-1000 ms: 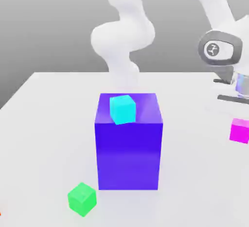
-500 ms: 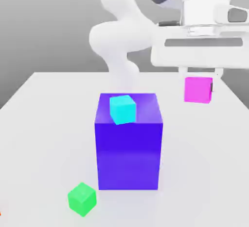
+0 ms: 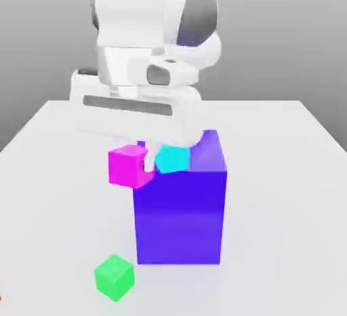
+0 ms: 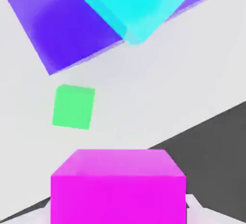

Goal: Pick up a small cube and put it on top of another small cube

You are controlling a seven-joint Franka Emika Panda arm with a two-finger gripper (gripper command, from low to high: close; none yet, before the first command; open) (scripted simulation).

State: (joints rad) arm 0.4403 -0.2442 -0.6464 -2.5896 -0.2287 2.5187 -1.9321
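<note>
A: Where is the magenta cube (image 3: 129, 167) right now?

B: In the air, pinched by the pincer (image 3: 144, 164), whose fingers are pressed against its sides. In the exterior view it hangs at the upper corner of the big blue-violet block (image 3: 180, 209) on the exterior view's left, roughly ten o'clock from the block's middle, and well above the surface (image 3: 54, 192)

A: And the cyan cube (image 3: 172, 159)?

B: It rests on top of the blue-violet block. From the magenta cube it lies at about three o'clock, just beside it, with one white finger (image 3: 150, 162) of the pincer between the two. I cannot tell whether the finger touches the cyan cube

A: So the magenta one is not above the cyan one?

B: No, it sits to the side at about the same height, partly out past the block's edge

A: What does the hand view give?

B: The magenta cube (image 4: 118, 187) close up and square-on, the cyan cube (image 4: 125, 4) at about twelve o'clock from it on the violet top (image 4: 62, 26), and a small green cube (image 4: 73, 106) at about eleven o'clock on the pale surface (image 4: 144, 88)

A: Where is that green cube (image 3: 114, 277) in the exterior view?

B: On the surface near the block's lower corner on the exterior view's left, about seven o'clock from the block's middle, apart from it
</note>
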